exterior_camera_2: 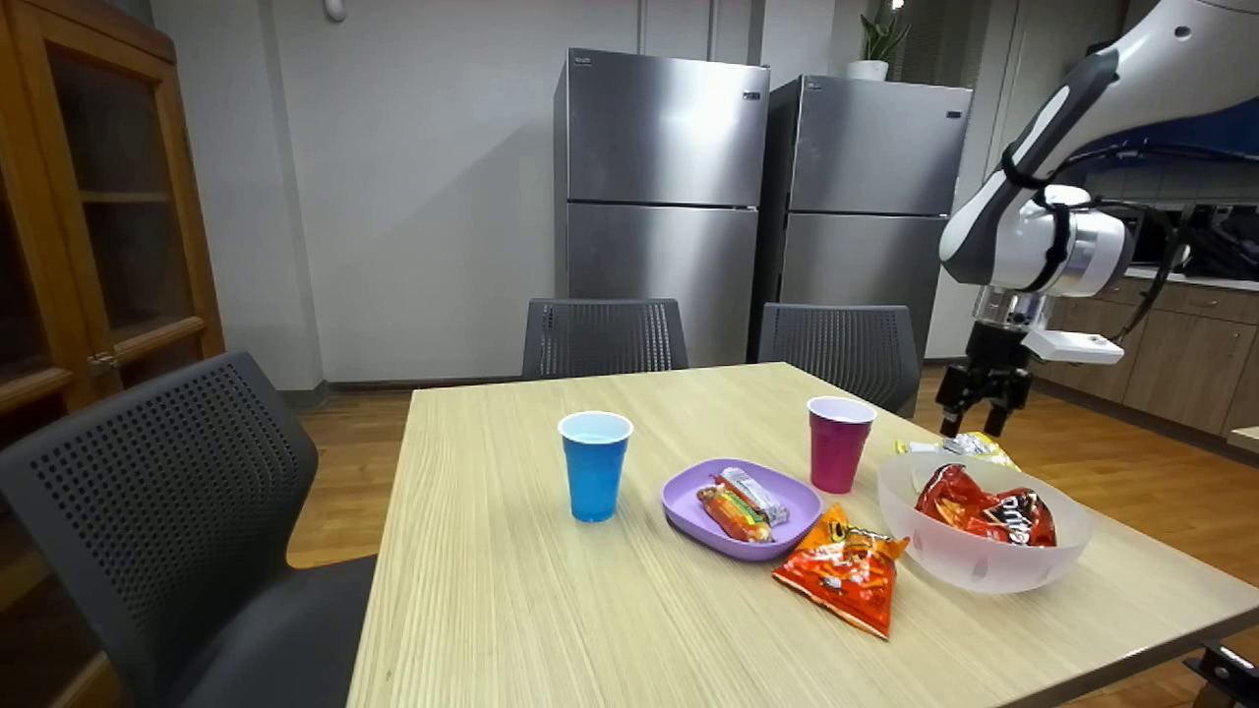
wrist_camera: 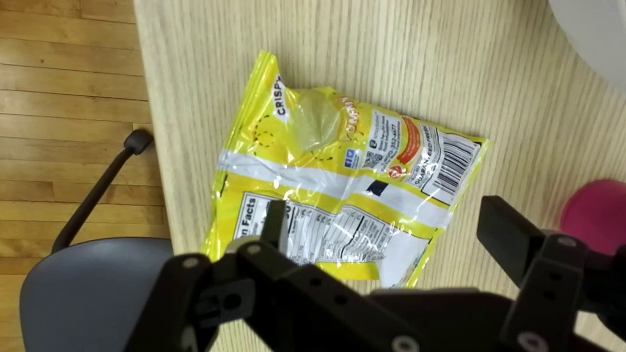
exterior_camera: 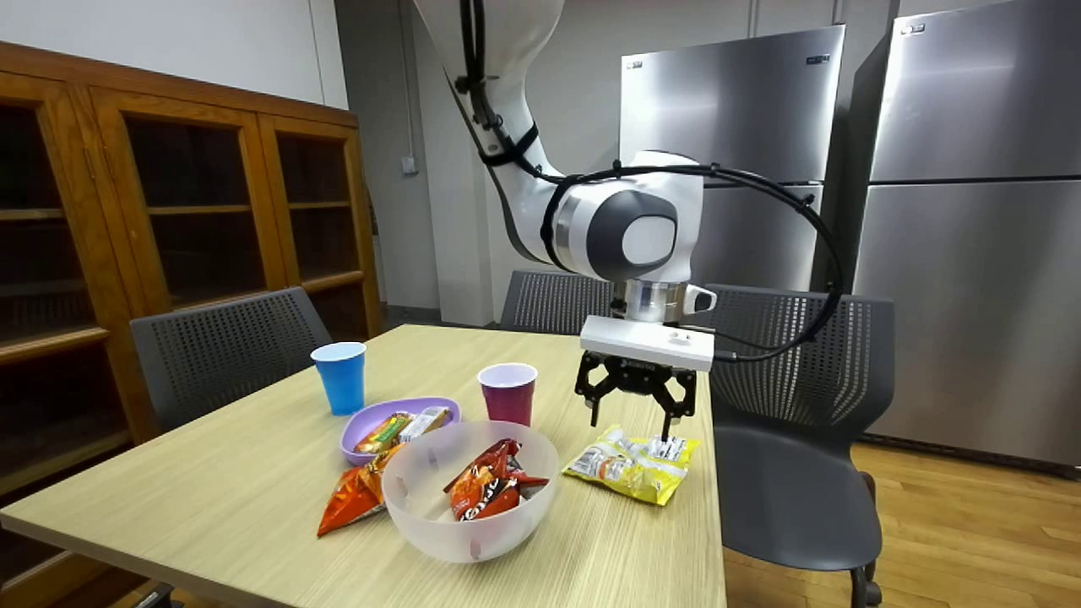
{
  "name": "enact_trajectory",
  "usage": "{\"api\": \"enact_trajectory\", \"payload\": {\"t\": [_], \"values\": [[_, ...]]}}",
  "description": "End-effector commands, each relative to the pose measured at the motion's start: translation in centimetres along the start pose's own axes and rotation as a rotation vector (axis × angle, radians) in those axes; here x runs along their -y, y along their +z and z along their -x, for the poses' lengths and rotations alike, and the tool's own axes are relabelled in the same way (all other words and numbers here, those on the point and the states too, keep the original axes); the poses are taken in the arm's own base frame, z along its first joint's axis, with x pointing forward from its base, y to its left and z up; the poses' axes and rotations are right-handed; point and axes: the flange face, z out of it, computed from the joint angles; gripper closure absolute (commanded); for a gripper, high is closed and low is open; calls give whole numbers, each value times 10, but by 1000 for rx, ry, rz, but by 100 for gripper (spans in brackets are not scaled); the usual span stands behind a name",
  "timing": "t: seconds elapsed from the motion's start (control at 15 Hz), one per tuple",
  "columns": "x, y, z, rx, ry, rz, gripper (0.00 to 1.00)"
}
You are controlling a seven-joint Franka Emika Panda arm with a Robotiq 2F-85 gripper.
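My gripper (exterior_camera: 630,425) stands open over a yellow snack bag (exterior_camera: 632,475), its fingers pointing down. Nothing is held between them. In the wrist view the yellow bag (wrist_camera: 332,183) lies flat on the table, back side up, its label and barcode showing. One finger (wrist_camera: 275,220) overlaps the bag's label there; the other finger (wrist_camera: 508,239) is over bare wood beside the bag. Whether a fingertip touches the bag, I cannot tell. In an exterior view the bag (exterior_camera_2: 974,444) is partly hidden behind the frosted bowl (exterior_camera_2: 989,575), below the gripper (exterior_camera_2: 972,425).
Red chip bags (exterior_camera: 490,485) sit in the frosted bowl. Beside it lies an orange chip bag (exterior_camera_2: 846,570), near a purple dish (exterior_camera_2: 681,511) with wrapped bars. A maroon cup (exterior_camera: 508,399) and a blue cup (exterior_camera: 341,382) stand upright. Dark chairs (exterior_camera: 794,481) border the table.
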Motion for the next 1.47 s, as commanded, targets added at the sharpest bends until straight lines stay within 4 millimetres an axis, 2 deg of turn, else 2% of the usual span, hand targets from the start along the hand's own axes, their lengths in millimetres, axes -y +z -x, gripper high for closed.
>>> {"api": "enact_trajectory", "payload": {"t": [0.0, 0.67, 1.4], "values": [[-3, 8, -6, 3, 36, 21, 0], [-17, 28, -10, 5, 115, 46, 0], [-20, 30, -13, 11, 142, 61, 0]]}}
